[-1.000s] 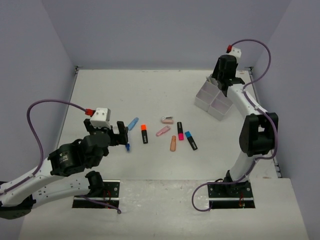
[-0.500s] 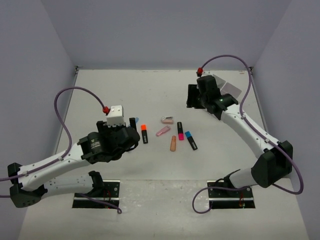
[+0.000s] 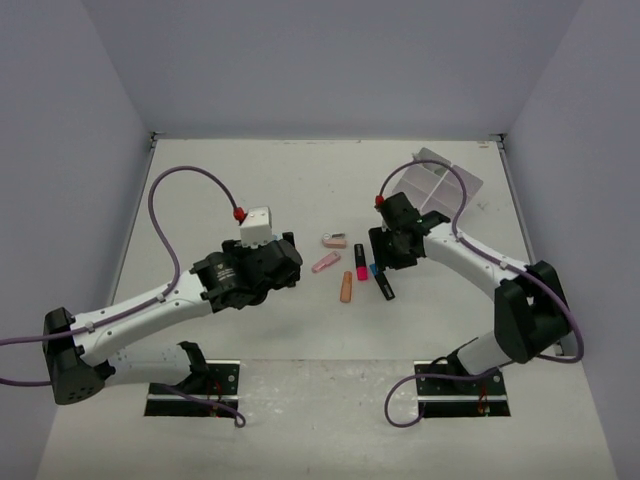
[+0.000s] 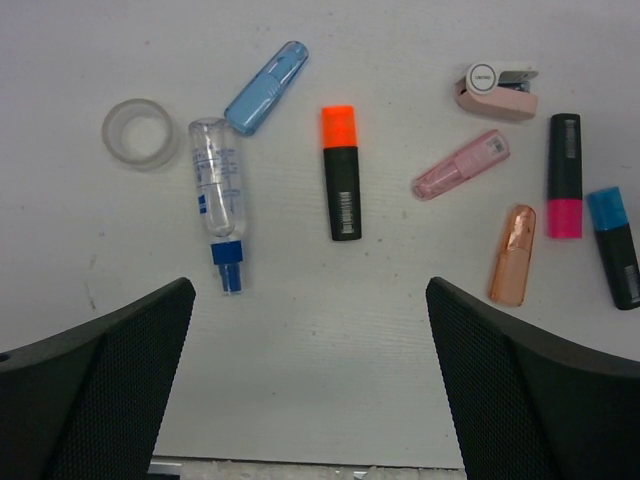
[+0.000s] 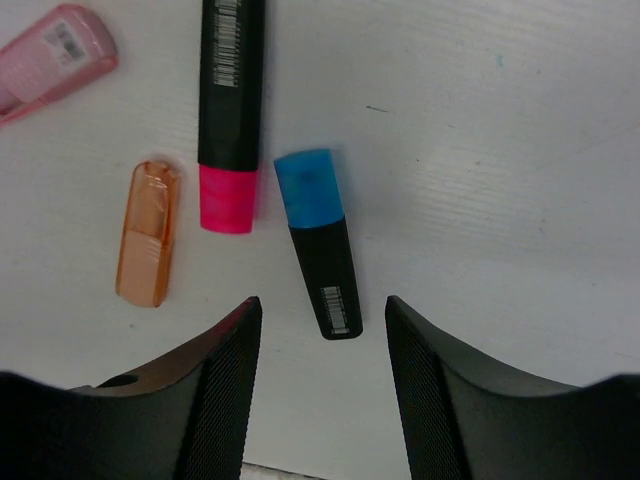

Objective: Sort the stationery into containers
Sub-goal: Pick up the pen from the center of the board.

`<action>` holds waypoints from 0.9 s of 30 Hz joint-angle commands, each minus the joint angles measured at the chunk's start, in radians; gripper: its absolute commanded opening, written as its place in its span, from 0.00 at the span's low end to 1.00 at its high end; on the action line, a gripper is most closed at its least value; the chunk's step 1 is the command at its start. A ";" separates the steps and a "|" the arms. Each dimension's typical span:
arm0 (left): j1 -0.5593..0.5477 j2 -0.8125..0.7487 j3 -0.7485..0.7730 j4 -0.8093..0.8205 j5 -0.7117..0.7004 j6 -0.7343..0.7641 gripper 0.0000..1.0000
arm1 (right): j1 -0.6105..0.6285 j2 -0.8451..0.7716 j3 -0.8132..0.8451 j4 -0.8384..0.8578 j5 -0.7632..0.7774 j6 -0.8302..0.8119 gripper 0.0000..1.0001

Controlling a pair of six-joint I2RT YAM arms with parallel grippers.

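Note:
The stationery lies loose mid-table. In the left wrist view I see a clear tape roll [image 4: 137, 133], a clear tube with a blue tip [image 4: 218, 200], a light blue piece [image 4: 266, 87], an orange-capped highlighter [image 4: 340, 172], two pink pieces [image 4: 460, 165] and an orange piece [image 4: 512, 255]. My left gripper [image 4: 310, 290] hangs open above bare table near them. My right gripper [image 5: 322, 305] is open, its fingers either side of the black end of the blue-capped highlighter [image 5: 320, 245] without touching it. A pink-capped highlighter [image 5: 232, 100] lies beside it. The white divided tray [image 3: 440, 185] stands at the back right.
Grey walls close the table on three sides. The left arm [image 3: 150, 305] reaches in from the near left with its purple cable looping above. A pink-and-white stapler lies just behind the highlighters. The arm bases sit at the near edge.
The right arm swung from the tray down to the blue-capped highlighter. The left arm moved right, over the left end of the stationery. The items have not moved.

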 commanded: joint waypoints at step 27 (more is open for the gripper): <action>0.056 -0.134 0.036 0.339 0.182 0.253 1.00 | 0.012 0.206 0.021 0.044 -0.023 -0.043 0.01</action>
